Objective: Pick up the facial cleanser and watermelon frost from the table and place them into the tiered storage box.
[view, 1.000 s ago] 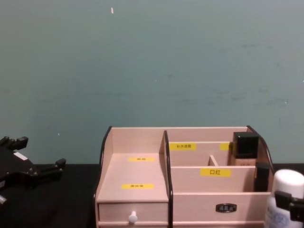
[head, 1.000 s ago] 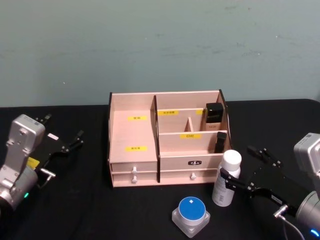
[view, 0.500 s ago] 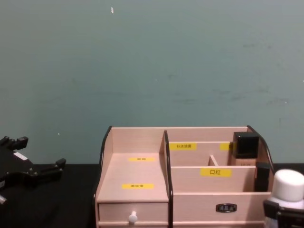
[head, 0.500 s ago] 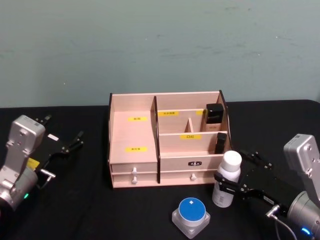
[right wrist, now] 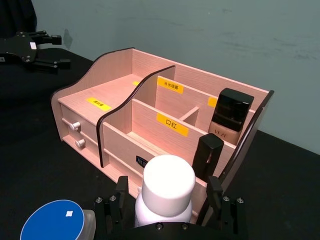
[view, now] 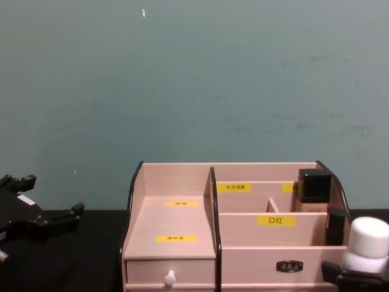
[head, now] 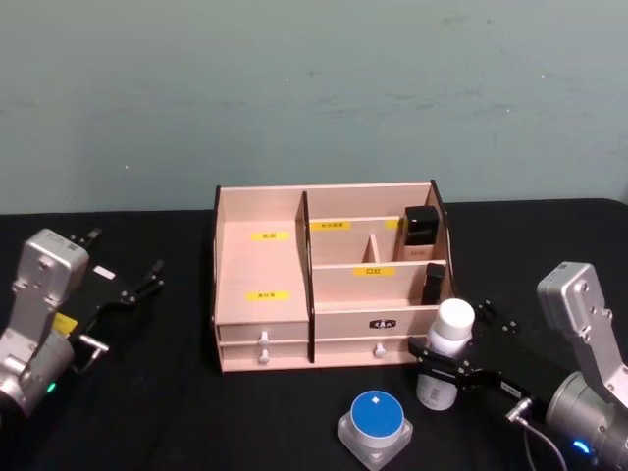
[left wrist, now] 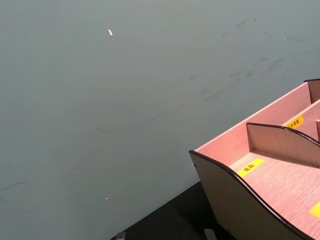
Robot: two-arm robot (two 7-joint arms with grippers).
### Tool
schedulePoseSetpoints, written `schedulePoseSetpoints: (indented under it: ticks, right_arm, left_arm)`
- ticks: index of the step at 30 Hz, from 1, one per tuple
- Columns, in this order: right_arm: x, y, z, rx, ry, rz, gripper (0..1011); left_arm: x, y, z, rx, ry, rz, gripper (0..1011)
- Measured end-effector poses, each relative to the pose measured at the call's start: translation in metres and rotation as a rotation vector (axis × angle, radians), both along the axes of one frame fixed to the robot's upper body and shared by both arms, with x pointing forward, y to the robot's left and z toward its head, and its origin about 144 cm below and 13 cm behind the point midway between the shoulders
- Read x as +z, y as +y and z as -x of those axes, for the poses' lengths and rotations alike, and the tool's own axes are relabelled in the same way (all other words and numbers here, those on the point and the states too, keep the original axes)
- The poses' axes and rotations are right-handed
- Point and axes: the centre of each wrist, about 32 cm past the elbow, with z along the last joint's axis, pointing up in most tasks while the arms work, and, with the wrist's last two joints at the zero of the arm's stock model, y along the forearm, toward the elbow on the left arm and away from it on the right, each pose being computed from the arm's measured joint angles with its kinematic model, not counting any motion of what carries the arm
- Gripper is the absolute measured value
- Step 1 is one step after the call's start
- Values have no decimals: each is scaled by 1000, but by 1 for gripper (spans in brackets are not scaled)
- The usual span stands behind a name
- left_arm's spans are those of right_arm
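Low at the right front, the right gripper (head: 444,357), straddling the facial cleanser (head: 454,320); jaws released, with a gap either side of the bottle in the right wrist view. Stands upright on the black table (head: 177,412), just in front of the right end of the tiered storage box (head: 257,263), lower body hidden behind the gripper. Nearer and to its left, the watermelon frost (head: 375,422), cut off at the edge in the right wrist view. Far left, the left gripper (head: 125,252), parked, spread wide. In the box's back right compartment, a dark square-capped bottle (head: 420,231); in front of that, a slim dark thing (head: 434,282), hard to identify.
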Motion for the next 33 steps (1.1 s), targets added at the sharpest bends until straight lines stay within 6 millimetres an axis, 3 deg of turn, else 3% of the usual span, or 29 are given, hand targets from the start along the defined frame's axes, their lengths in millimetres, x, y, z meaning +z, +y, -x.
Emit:
schedulePoseSetpoints:
  ticks: [33]
  right_arm:
    - [-2,4,-4,17,-8,0,1000]
  left_arm:
    - [0,0,0,0,0,0,1010]
